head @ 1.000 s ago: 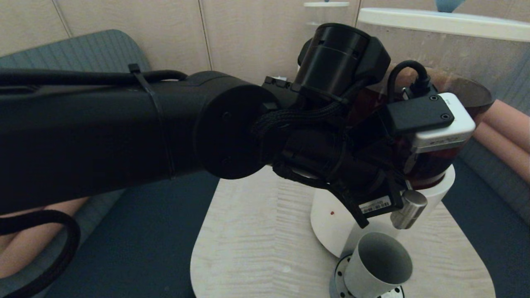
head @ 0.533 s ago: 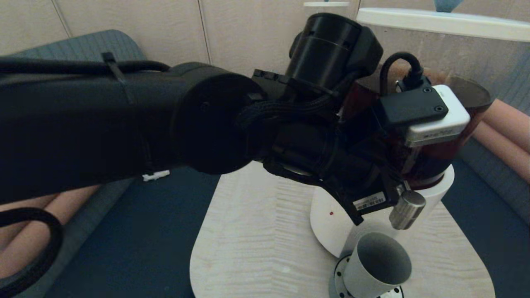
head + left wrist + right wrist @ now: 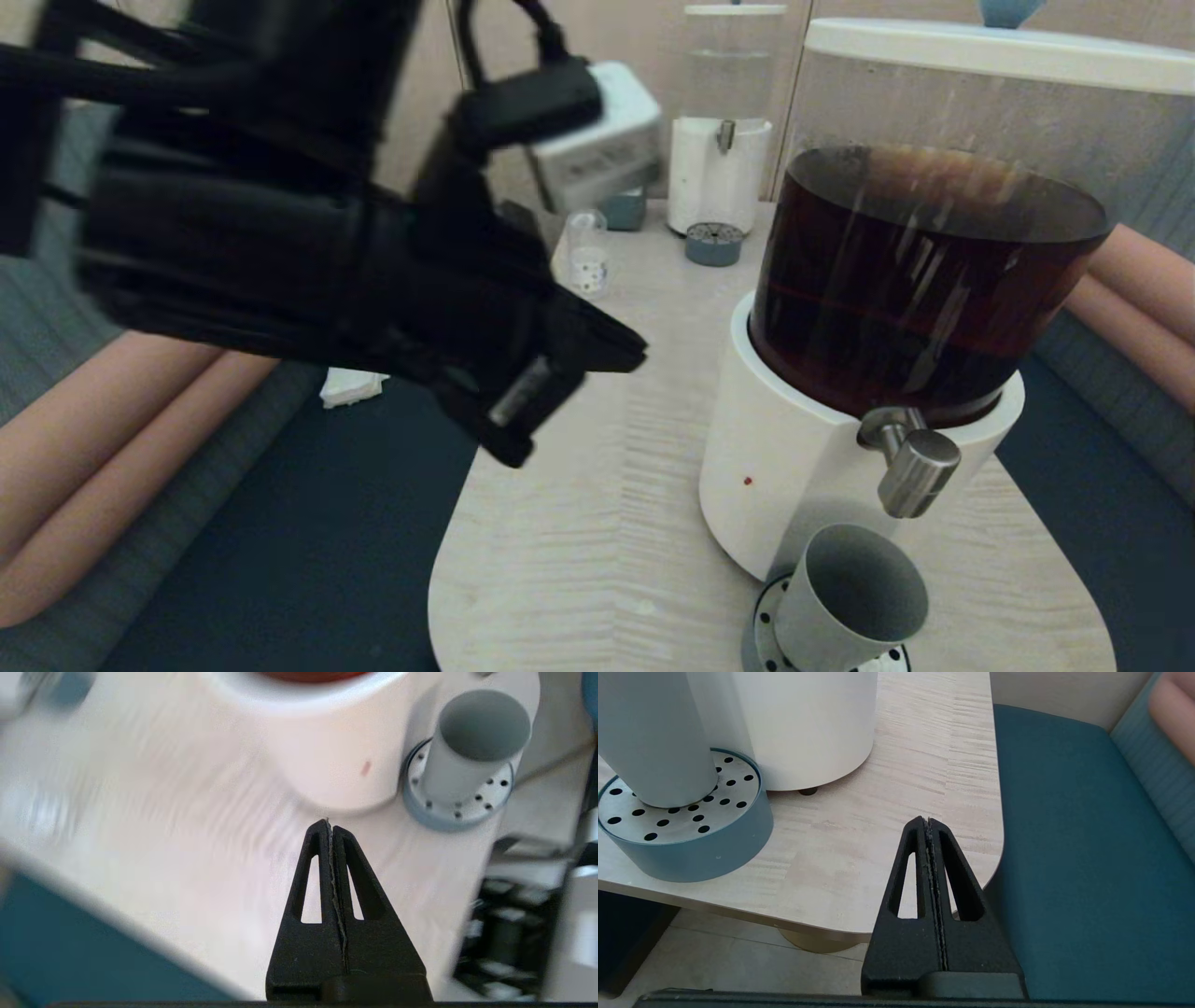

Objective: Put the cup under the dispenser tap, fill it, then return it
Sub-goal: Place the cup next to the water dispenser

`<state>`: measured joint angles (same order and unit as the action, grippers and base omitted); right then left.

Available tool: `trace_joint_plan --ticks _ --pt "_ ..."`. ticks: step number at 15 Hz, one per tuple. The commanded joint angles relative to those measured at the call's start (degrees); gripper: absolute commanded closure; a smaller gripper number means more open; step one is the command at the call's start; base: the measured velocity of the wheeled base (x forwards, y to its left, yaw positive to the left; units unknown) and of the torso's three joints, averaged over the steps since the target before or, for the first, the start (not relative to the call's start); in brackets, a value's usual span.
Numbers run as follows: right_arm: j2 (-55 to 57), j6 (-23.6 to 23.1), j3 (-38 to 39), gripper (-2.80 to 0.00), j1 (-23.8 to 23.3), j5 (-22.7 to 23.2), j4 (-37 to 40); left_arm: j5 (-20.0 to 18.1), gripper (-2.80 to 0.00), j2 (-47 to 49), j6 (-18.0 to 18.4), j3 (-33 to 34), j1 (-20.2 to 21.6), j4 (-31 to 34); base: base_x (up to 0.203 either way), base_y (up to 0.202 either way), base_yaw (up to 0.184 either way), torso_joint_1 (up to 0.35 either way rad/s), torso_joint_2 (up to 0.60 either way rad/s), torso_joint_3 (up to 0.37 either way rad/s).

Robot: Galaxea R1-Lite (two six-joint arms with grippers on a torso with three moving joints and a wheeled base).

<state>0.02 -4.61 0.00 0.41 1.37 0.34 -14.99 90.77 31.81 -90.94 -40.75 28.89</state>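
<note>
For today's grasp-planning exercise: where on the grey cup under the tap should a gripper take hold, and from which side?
Grip the cup around its outer wall, probably from the side facing away from the dispenser base. It stands upright on the drip tray, has no handle, and the tap hangs over its mouth, blocking a top approach.

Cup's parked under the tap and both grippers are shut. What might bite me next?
1. The cup stands on the drip tray at the table's near edge; a rough grab might tip it off.
2. The left gripper hangs shut near the dispenser; a swing may strike it.
3. Right gripper must open first.
</note>
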Motion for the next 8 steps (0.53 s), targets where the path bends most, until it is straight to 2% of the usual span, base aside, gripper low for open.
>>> trace_joint_plan --ticks 1,4,5,6,8 --pt "-0.46 -0.05 0.53 0.00 0.08 0.04 0.01 -4.58 0.00 -12.27 -4.64 5.08 7.44 0.58 0.000 0.000 0.000 0.000 0.00 0.000" --pt "-0.46 -0.05 0.53 0.00 0.02 0.04 0.01 -25.93 0.00 -21.59 -17.55 8.86 22.54 0.87 0.000 0.000 0.000 0.000 0.00 0.000" --pt "-0.46 -0.05 0.53 0.00 0.02 0.04 0.01 -33.38 0.00 -23.88 -19.63 11.63 27.81 0.82 0.000 0.000 0.000 0.000 0.00 0.000" --pt "-0.46 -0.05 0.53 0.00 0.10 0.04 0.01 -38.96 0.00 -25.54 -20.55 16.32 30.94 0.41 0.000 0.000 0.000 0.000 0.00 0.000" --pt "-0.46 -0.05 0.53 0.00 0.02 0.04 0.01 -47.22 0.00 -27.80 -21.37 28.97 32.89 -3.46 0.000 0.000 0.000 0.000 0.00 0.000"
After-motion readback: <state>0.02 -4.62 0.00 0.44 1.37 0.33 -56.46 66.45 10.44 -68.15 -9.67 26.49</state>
